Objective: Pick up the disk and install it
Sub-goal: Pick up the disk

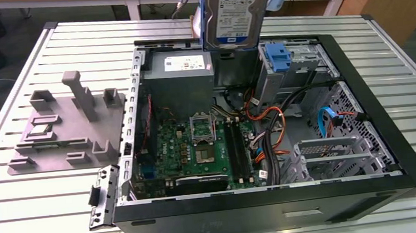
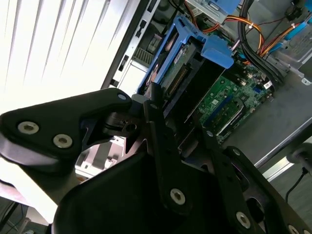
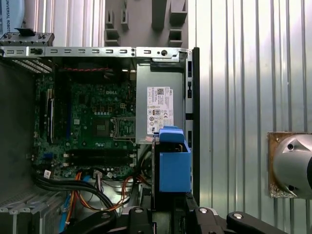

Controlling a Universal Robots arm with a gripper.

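The disk [image 1: 233, 14] is a silver-grey drive with a white-and-blue label. It hangs upright above the far side of the open computer case [image 1: 275, 211], over the gap between the power supply [image 1: 178, 69] and the drive bay [image 1: 292, 57]. In the second wrist view my gripper [image 2: 181, 124] is shut on the disk [image 2: 170, 63], with the blue bracket [image 2: 214, 48] running along the disk's edges. The first wrist view shows the disk edge-on, its blue bracket [image 3: 173, 165] rising from my gripper [image 3: 168, 214] above the case interior.
The case lies on its side on a slatted metal table [image 1: 38, 219]. Inside are the motherboard [image 1: 203, 144], orange and black cables [image 1: 268, 128] and a metal drive cage [image 1: 337, 153]. A grey fixture with uprights [image 1: 64, 125] stands at the exterior view's left.
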